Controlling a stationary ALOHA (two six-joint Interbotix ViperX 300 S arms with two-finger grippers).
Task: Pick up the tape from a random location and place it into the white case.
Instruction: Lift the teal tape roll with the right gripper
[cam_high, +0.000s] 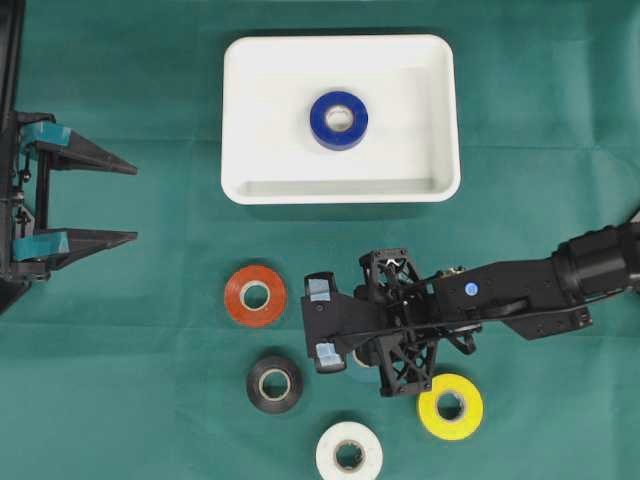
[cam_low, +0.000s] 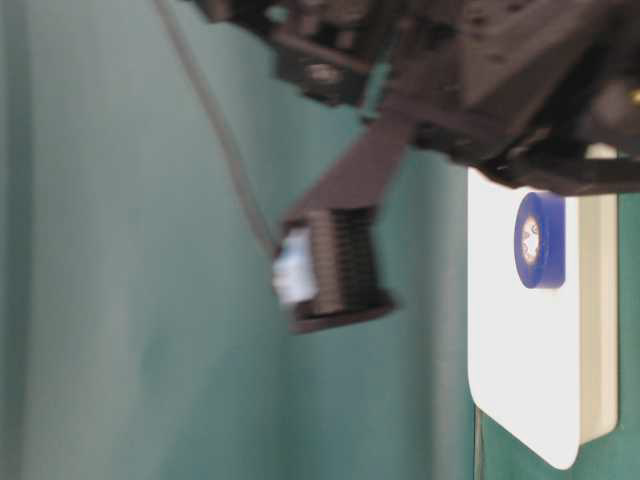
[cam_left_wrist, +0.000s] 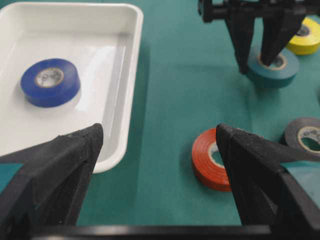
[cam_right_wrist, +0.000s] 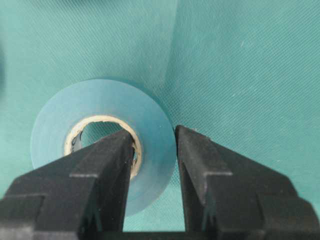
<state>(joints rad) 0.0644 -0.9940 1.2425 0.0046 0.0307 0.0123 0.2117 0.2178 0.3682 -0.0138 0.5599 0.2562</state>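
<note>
Right hand (cam_right_wrist: 152, 150) clamped on teal tape (cam_right_wrist: 150, 115) wall; left hand (cam_left_wrist: 160, 145) agape.

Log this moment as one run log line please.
right pincer: shut on teal tape wall | left pincer: open, idle | white case: blue tape inside

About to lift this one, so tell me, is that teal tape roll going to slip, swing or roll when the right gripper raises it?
Probably stiff: the teal tape roll is a solid ring. The right gripper pinches only one wall, one finger in the core, so it may swing. Smooth sides could slip. If dropped on edge, likely rolls.
</note>
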